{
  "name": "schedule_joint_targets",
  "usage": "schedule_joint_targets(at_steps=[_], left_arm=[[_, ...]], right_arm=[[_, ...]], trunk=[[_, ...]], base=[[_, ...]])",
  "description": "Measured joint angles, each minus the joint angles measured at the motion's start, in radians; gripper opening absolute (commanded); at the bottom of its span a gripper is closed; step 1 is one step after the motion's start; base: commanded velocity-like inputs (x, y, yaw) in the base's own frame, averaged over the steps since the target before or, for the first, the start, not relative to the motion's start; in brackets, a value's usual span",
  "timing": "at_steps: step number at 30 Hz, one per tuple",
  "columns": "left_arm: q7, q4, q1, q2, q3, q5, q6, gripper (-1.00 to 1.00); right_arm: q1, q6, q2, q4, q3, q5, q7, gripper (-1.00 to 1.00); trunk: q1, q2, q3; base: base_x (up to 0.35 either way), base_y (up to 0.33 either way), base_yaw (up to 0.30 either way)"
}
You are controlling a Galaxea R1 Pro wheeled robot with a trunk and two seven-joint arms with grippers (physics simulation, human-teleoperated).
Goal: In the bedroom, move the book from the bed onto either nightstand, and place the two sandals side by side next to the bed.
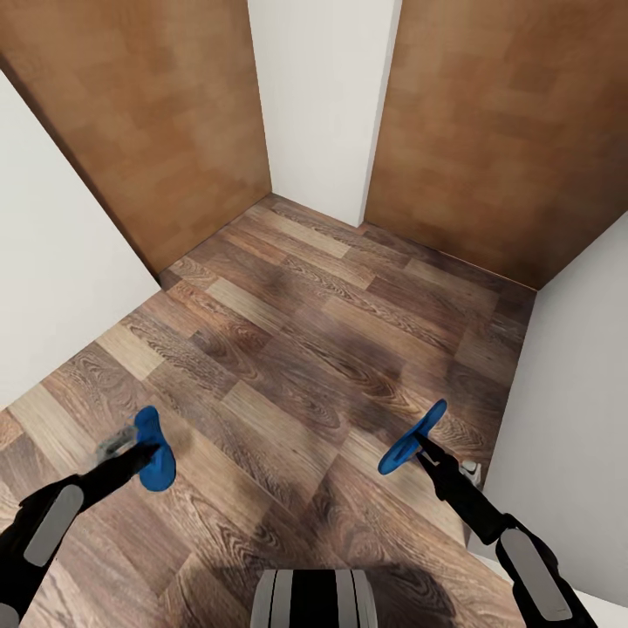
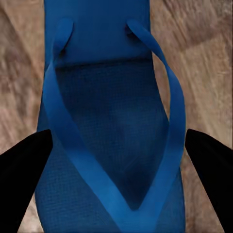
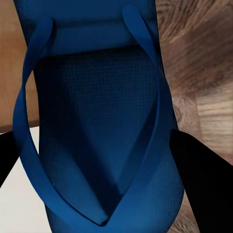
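Low in the head view, the left gripper (image 1: 144, 451) is clamped on one bright blue flat flip-flop sandal (image 1: 155, 449) at lower left, and the right gripper (image 1: 421, 447) pinches the other blue flip-flop sandal (image 1: 412, 443) at lower right, both held clear of the wood-plank floor (image 1: 296, 349). Each grip spans the sandal's width around its middle, though a sandal could still twist loose on a turn. Beyond, plain brown wooden doors (image 1: 157, 113) and white walls (image 1: 318, 96) crowd close, risking a bump.

Both doors (image 1: 148, 113) cut off at the top edge; each wrist view crops its sandal (image 2: 114, 121) at toe and heel.
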Motion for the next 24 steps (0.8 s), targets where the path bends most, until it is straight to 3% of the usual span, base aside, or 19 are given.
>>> schedule_joint_targets(at_steps=[2,6,8,14,21,22,24], left_arm=[[-0.109,0.000,0.000,0.000,-0.028,-0.015,0.019,-1.00],[-0.358,-0.001,0.000,-0.003,-0.159,-0.065,0.045,-1.00],[-0.421,-0.002,0.000,-0.005,-0.215,-0.084,0.043,-1.00],[-0.503,-0.057,0.000,-0.009,-0.262,-0.090,0.046,-1.00],[-0.522,-0.074,0.000,-0.035,-0.273,-0.100,0.038,-1.00],[-0.521,-0.075,0.000,-0.041,-0.275,-0.107,0.038,-1.00],[-0.505,-0.074,0.000,-0.065,-0.282,-0.152,0.037,-1.00]], right_arm=[[0.000,0.000,0.000,0.000,0.000,0.000,0.000,-1.00],[0.000,0.000,0.000,0.000,0.000,0.000,0.000,-1.00],[0.000,0.000,0.001,0.000,0.000,0.000,0.000,-1.00],[0.001,0.005,-0.004,-0.002,-0.001,-0.001,-0.001,-1.00],[0.000,0.006,-0.005,0.000,0.001,-0.001,-0.002,-1.00],[0.000,0.006,-0.005,0.000,0.002,0.000,-0.002,-1.00],[0.000,0.006,-0.005,0.000,0.003,-0.001,-0.002,-1.00]], trunk=[[0.000,0.000,0.000],[0.000,0.000,0.000],[0.000,0.000,0.000],[0.000,0.000,0.000],[0.000,0.000,0.000],[0.000,0.000,0.000],[0.000,0.000,0.004]], base=[[0.000,0.000,0.000],[0.000,0.000,0.000],[0.000,0.000,0.000],[0.000,0.000,0.000],[0.000,0.000,0.000],[0.000,0.000,0.000],[0.000,0.000,0.000]])
